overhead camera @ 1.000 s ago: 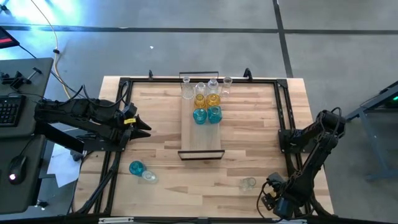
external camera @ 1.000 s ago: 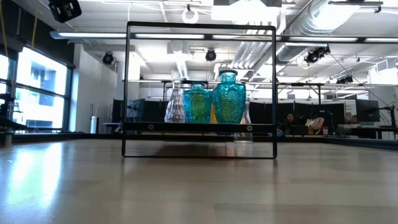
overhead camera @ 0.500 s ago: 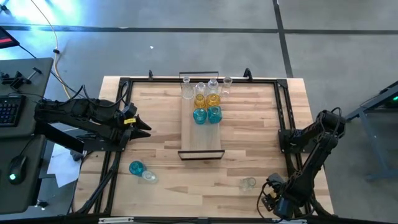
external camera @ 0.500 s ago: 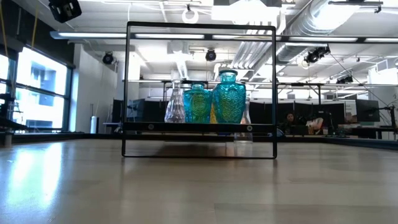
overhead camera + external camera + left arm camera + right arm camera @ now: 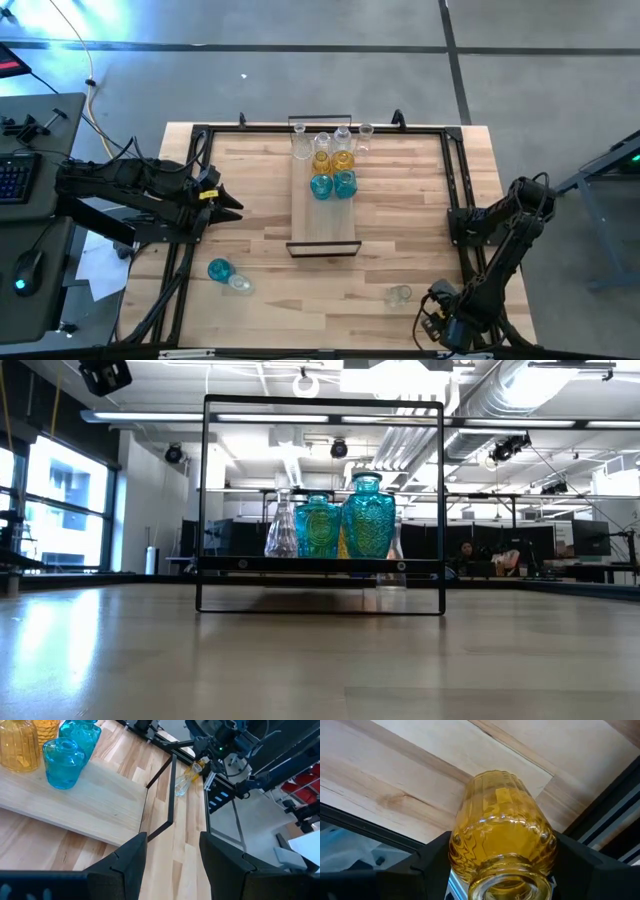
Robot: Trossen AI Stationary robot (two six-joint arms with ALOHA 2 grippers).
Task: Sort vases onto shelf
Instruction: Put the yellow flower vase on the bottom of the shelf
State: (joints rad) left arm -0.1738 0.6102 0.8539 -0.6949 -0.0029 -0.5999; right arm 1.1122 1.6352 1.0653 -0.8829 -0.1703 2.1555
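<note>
The shelf (image 5: 323, 215) stands mid-table with several clear, amber and teal vases (image 5: 333, 160) upright on its far half; the low view shows the vases (image 5: 345, 520) inside the shelf's black frame. A teal vase (image 5: 219, 270) and a clear vase (image 5: 240, 284) lie on the table near the front left. Another clear vase (image 5: 399, 295) lies at the front right. My right gripper (image 5: 440, 322) is at the table's near right corner, shut on an amber vase (image 5: 502, 830). My left gripper (image 5: 172, 865) hovers open at the table's left edge, holding nothing. My right gripper has the amber vase's ribbed belly (image 5: 465, 835) between its two fingers, one finger on each side. The fingers (image 5: 432, 862) come from above, pointing steeply down. The vase's mouth (image 5: 505, 890) faces the wrist. Its base is hidden behind the belly, so whether it rests on the table cannot be told.
A black metal rail (image 5: 457, 200) runs around the tabletop, close beside my right gripper. Bare wood lies on the shelf's near half (image 5: 323, 225) and between the shelf and the lying vases. A desk with a keyboard (image 5: 15, 175) stands left of the table.
</note>
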